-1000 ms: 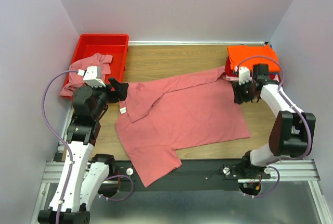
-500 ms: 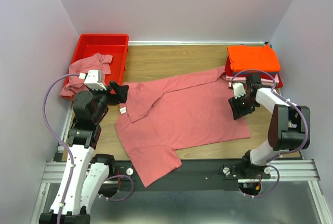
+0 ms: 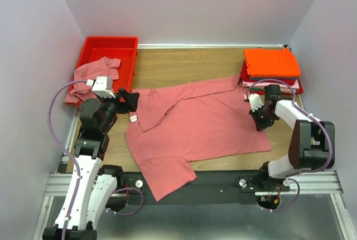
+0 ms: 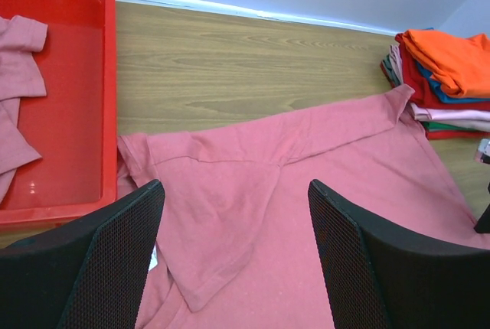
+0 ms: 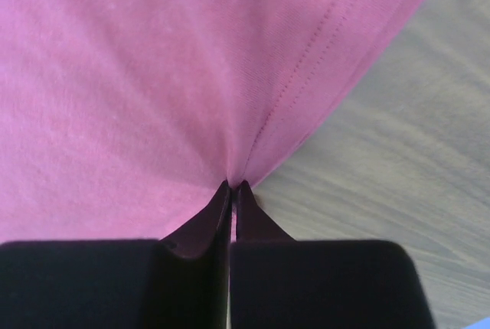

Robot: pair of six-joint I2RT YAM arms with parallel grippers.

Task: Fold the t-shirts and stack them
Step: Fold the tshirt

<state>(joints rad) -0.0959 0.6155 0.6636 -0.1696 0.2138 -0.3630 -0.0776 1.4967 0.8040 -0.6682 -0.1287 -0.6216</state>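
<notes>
You see a plain dusty rose-pink shirt [image 3: 195,123] on a brown wood-grain table [image 3: 184,64], its neck tag [image 3: 133,118] white. The bin [image 3: 120,56] is bright red, the crumpled shirt [image 3: 92,75] rose-pink. Your stack [image 3: 271,61] is orange on top, over red, blue, green and pale pink.

red bin [image 3: 124,56] at left, wooden table [image 3: 189,66]

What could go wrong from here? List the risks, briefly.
1. The right gripper pinches only a small pucker at the edge of the spread pink t-shirt; it may slip out under pull.
2. The left gripper is open, holding nothing, so a pull could drag the whole shirt toward the folded stack instead of folding it.
</notes>
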